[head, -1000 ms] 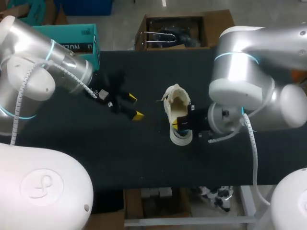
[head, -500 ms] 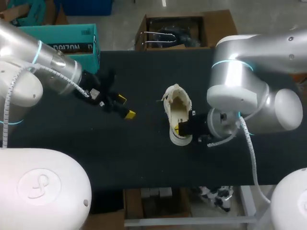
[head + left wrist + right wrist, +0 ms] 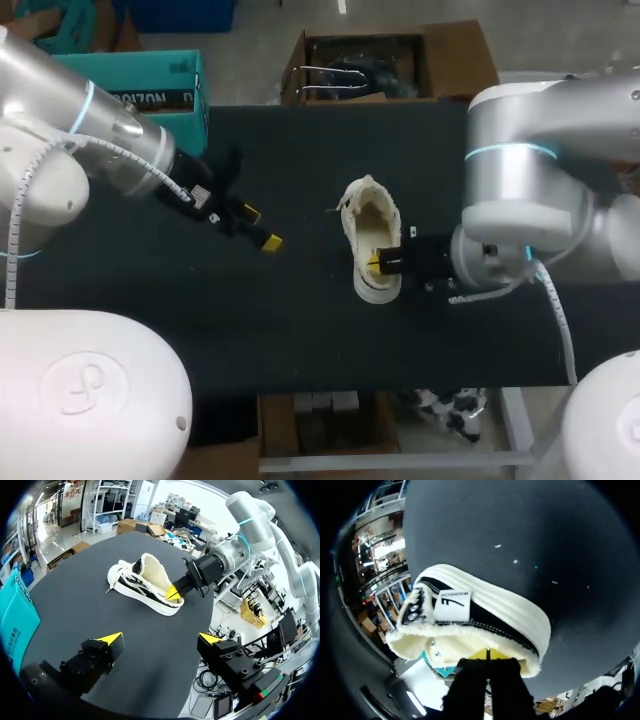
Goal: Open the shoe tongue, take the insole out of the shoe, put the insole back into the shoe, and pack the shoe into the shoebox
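Since a second ago the left arm has drawn back toward its own side, carrying the left pincer [image 3: 260, 227] away from the shoe [image 3: 368, 235], and the bulk of the right arm has swung outward to the right while the right pincer [image 3: 376, 263] has kept its place at the shoe's heel. The shoe, cream with a black side panel and fleecy lining, stands on its sole near the middle of the black bench [image 3: 300, 330], toe toward the far edge and heel toward the near one, its mouth gaping wide on a pale yellow inside. The right pincer comes in from the right with its yellow tips pressed together, tucked just over the fleecy heel rim; the right wrist view does not show whether anything is caught between them. The left pincer hangs over bare bench well apart from the shoe, its fingers spread wide with nothing between them, pointing toward the shoe's side. A teal box [image 3: 150, 85] stands at the bench's far left edge, behind the left arm.
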`<action>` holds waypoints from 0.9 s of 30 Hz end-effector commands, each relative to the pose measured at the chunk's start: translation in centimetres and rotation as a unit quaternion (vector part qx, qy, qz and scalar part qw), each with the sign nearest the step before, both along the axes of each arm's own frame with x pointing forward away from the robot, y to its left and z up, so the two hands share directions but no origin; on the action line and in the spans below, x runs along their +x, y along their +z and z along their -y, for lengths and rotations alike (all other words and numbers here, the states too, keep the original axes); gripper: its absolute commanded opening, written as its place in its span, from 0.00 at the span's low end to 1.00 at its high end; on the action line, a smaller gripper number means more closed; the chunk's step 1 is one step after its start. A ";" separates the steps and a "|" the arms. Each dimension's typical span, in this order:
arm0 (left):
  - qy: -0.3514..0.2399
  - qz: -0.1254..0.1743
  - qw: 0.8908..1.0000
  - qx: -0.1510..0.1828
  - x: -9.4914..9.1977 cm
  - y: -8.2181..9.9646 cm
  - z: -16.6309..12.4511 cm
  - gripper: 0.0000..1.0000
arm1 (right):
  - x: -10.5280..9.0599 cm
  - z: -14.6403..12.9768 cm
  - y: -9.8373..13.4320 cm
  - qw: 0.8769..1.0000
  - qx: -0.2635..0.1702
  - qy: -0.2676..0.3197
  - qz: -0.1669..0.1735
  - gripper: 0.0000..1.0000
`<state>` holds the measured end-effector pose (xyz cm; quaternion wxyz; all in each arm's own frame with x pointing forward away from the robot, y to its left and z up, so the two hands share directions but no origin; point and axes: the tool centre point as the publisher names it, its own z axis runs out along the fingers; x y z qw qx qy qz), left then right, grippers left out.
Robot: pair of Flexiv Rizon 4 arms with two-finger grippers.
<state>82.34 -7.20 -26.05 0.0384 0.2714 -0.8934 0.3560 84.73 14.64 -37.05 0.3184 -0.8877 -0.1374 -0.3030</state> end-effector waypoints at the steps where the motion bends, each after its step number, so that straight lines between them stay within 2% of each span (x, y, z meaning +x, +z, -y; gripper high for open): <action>1: 0.003 -0.002 1.000 0.004 -0.5 -0.1 0.2 1.00 | -0.3 2.8 2.7 0.992 0.029 0.104 -0.063 0.42; 2: 0.004 -0.002 1.000 0.004 -0.6 -0.2 0.3 1.00 | -0.2 2.8 3.0 0.992 0.025 0.108 -0.063 0.75; 3: 0.005 -0.004 1.000 0.006 -0.6 -0.2 0.3 1.00 | -0.1 2.7 3.3 0.991 0.023 0.113 -0.064 1.00; 8: 0.023 -0.017 1.000 0.012 -0.7 -0.2 0.3 1.00 | -0.1 2.7 4.7 0.988 0.016 0.137 -0.063 1.00; 13: 0.053 -0.060 0.996 0.027 -0.1 -0.2 -0.4 1.00 | -0.3 3.5 5.9 0.976 0.035 0.198 -0.086 1.00; 14: 0.051 -0.065 0.995 0.053 0.2 -0.3 -0.7 1.00 | -0.3 3.8 6.2 0.971 0.040 0.212 -0.098 1.00; 15: 0.054 -0.038 0.990 0.121 0.5 -0.2 -1.0 1.00 | -0.3 4.3 6.5 0.969 0.045 0.214 -0.115 1.00; 16: 0.054 -0.038 0.990 0.121 0.5 -0.2 -1.0 1.00 | -0.3 4.9 7.0 0.968 0.053 0.203 -0.136 1.00; 25: 0.054 -0.038 0.990 0.121 0.5 -0.2 -1.0 1.00 | -0.3 4.9 7.0 0.968 0.053 0.203 -0.136 1.00; 26: 0.071 -0.052 0.989 0.120 0.3 -0.5 0.2 1.00 | -0.3 4.9 7.0 0.968 0.053 0.203 -0.136 1.00; 27: 0.083 -0.060 0.986 0.129 0.2 -0.8 1.1 1.00 | -0.1 5.0 6.6 0.963 0.052 0.229 -0.132 1.00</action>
